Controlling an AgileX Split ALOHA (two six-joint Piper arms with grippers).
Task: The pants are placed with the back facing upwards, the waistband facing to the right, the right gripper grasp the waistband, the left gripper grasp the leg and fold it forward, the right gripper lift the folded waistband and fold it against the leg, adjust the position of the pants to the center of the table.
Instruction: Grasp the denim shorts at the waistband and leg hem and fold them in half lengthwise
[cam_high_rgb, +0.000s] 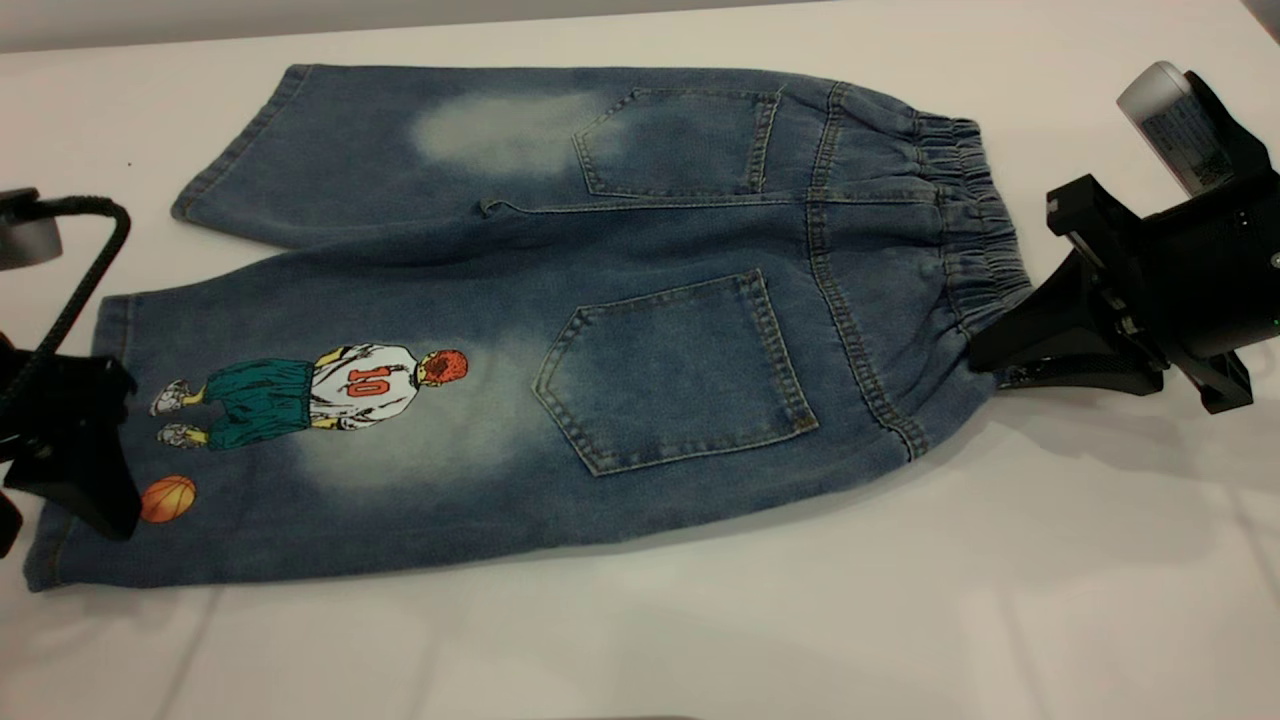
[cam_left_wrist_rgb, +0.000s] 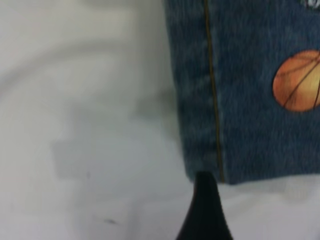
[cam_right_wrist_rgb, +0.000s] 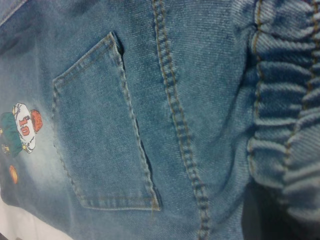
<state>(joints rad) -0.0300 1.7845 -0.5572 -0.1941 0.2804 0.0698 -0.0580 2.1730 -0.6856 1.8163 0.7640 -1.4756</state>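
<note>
Denim pants (cam_high_rgb: 600, 330) lying flat, back up, on the white tabletop (cam_high_rgb: 800, 620)
Your right gripper (cam_high_rgb: 1000, 350) is clamped on the elastic waistband (cam_high_rgb: 975, 240); your left gripper (cam_high_rgb: 75, 480) sits at the leg hem, open

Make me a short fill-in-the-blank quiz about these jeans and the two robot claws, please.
1. The printed player wears the number ____.
2. The orange ball printed near the leg hem is a ____.
3. The right claw sits at the elastic ____ of the pants.
4. The left claw is at the ____ end.

Answers: 10; basketball; waistband; leg
</note>
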